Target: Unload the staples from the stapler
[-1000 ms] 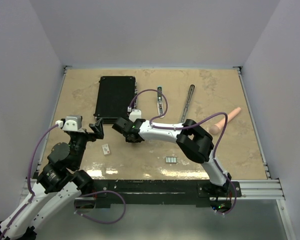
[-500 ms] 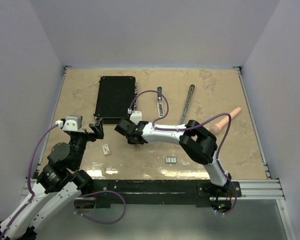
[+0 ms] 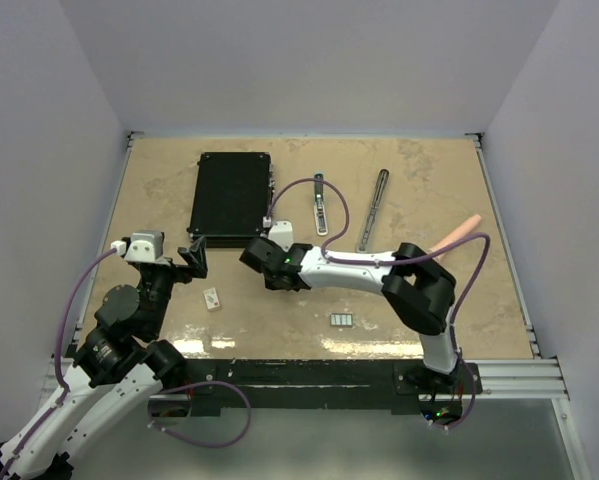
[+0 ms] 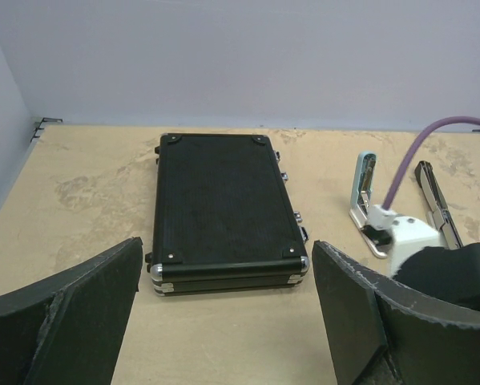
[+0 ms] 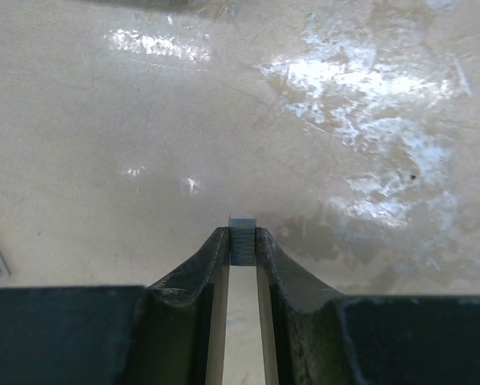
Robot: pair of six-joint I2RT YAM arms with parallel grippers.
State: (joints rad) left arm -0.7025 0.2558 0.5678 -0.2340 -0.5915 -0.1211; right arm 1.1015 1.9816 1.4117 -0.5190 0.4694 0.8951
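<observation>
My right gripper [image 3: 256,260] is shut on a small grey block of staples [image 5: 242,241], pinched at its fingertips just above the bare table, left of centre. Another short block of staples [image 3: 341,319] lies on the table nearer the front. Two staplers lie opened out at the back: a short one and a longer one. Both also show in the left wrist view. My left gripper [image 3: 193,259] is open and empty, its wide-apart fingers [image 4: 87,313] pointing at the black case.
A flat black case [image 3: 229,197] lies at the back left, seen end-on in the left wrist view [image 4: 223,208]. A small white tile [image 3: 213,297] lies near my left gripper. A pink cylinder [image 3: 461,231] lies at the right, behind my right arm.
My right arm has drawn its gripper a little to the right and toward the front, with the staple block in it. The left arm has not moved.
</observation>
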